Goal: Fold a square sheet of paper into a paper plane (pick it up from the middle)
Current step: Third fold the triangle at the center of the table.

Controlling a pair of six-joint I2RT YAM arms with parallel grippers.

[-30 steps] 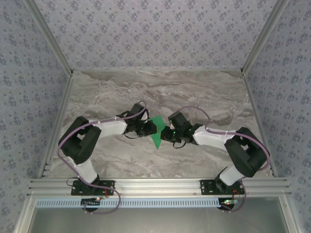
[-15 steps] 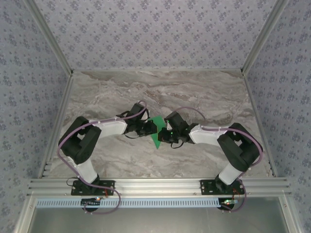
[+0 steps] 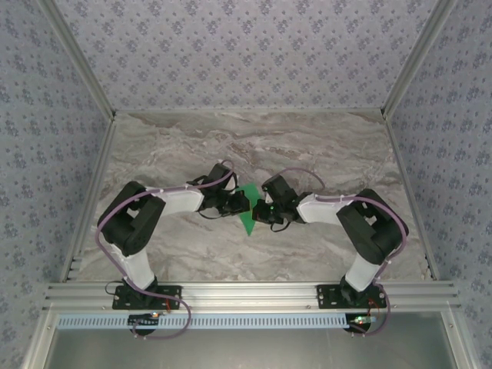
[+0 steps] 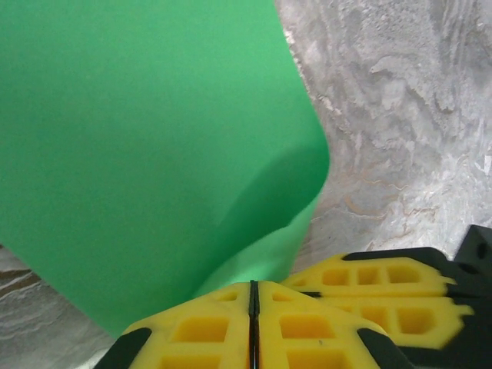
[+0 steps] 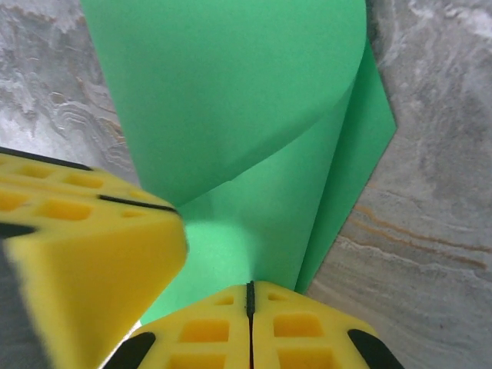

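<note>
The square sheet of paper (image 3: 247, 214), bright green and already folded into layers, is lying about the middle of the table (image 3: 330, 146), well apart from all its edges. The left claw (image 4: 254, 286) is pinching one side of the sheet, its yellow fingers pressed together, and the paper is curling up above them. The right claw (image 5: 250, 286) is clenching on the opposite side in the same way. The two claws are standing almost tip to tip.

No legible text, label, brand, number or sign on any surface in view
</note>
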